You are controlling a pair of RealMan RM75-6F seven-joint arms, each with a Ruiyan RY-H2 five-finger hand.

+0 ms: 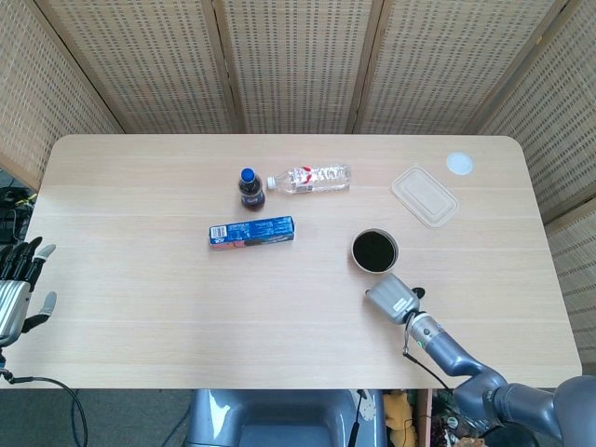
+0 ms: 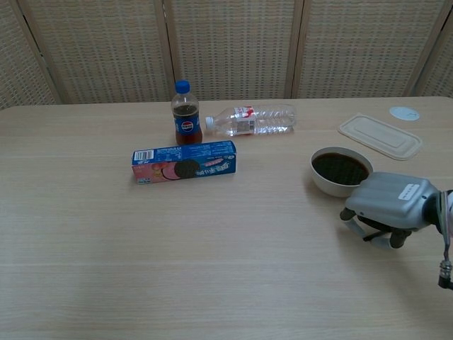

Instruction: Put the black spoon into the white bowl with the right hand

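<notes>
The white bowl (image 1: 355, 253) (image 2: 328, 185) stands right of the table's middle, and its inside looks dark. No black spoon can be made out in either view. My right hand (image 1: 391, 296) (image 2: 393, 205) lies palm down on the table just in front of the bowl, close to its near rim. Its fingers (image 2: 354, 224) curl under the grey back of the hand, which hides whatever may be beneath. My left hand (image 1: 14, 289) hangs off the table's left edge with fingers spread, holding nothing.
A cola bottle (image 1: 250, 189) (image 2: 186, 122) stands beside a lying water bottle (image 1: 312, 177) (image 2: 255, 119). A blue cookie box (image 1: 251, 232) (image 2: 184, 162) lies left of the bowl. A clear lidded container (image 1: 425, 196) (image 2: 381, 136) and a small white disc (image 1: 459, 164) (image 2: 404, 113) sit at the back right.
</notes>
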